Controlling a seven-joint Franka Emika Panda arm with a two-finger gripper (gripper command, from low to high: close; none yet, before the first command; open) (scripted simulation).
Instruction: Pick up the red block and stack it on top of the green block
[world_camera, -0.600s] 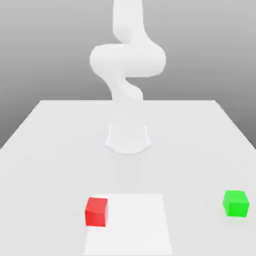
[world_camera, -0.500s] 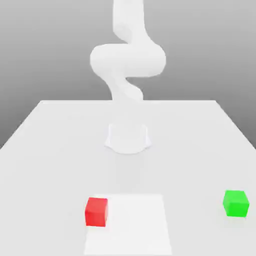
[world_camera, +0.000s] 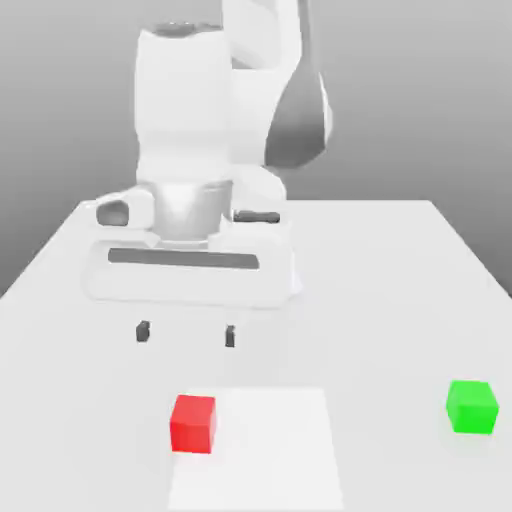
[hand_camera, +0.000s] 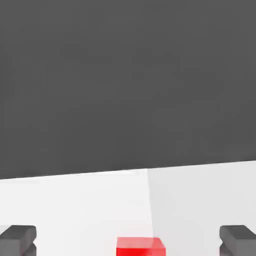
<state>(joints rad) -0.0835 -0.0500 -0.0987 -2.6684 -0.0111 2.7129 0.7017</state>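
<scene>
On the pale table (world_camera: 400, 330), the red block (world_camera: 192, 424) sits left of the green block (world_camera: 472, 407). The hand (world_camera: 187, 333) hangs above the red block, pointing down, fingers spread and empty.

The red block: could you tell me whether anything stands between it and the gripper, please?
Nothing visible stands between them: the open gripper hangs above the red block, with no other object in the gap.

White table (world_camera: 400, 300): red block (world_camera: 192, 425), green block (world_camera: 472, 407).
</scene>
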